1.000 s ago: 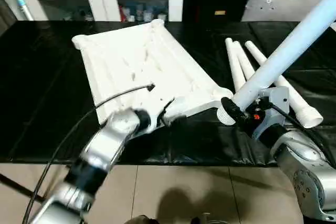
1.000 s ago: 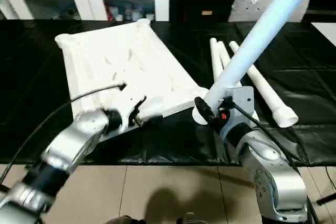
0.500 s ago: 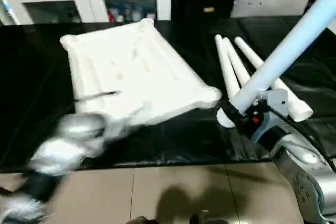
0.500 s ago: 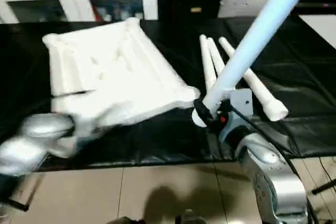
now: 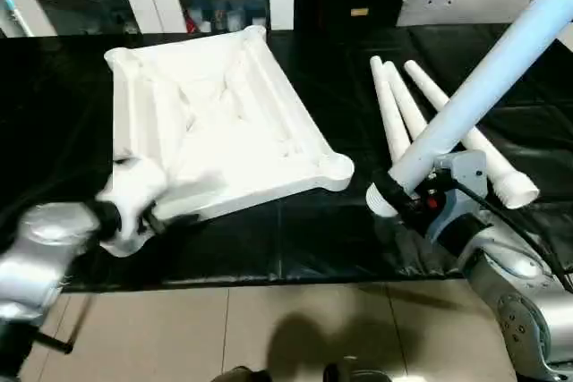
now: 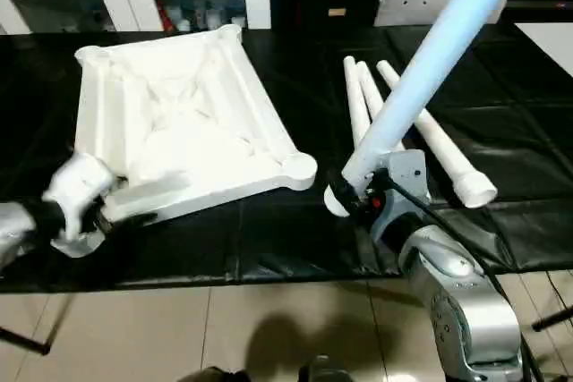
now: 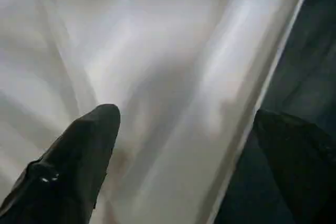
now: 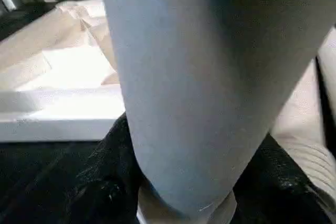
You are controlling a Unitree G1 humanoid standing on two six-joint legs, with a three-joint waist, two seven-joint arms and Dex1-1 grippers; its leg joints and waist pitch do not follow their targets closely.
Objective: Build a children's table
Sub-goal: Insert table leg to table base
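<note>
The table top [image 5: 215,123] lay ribbed side up on the black mat [image 5: 72,149], none of its corner sockets filled. The left gripper [image 5: 134,216] straddled its near-left corner, fingers spread either side of the rim. The right gripper [image 5: 398,196] clamped one leg [image 5: 483,87] near its collar, raised beside the near-right socket [image 5: 336,167]. Three legs [image 5: 403,105] lay on the right. Assembly had barely begun.
</note>
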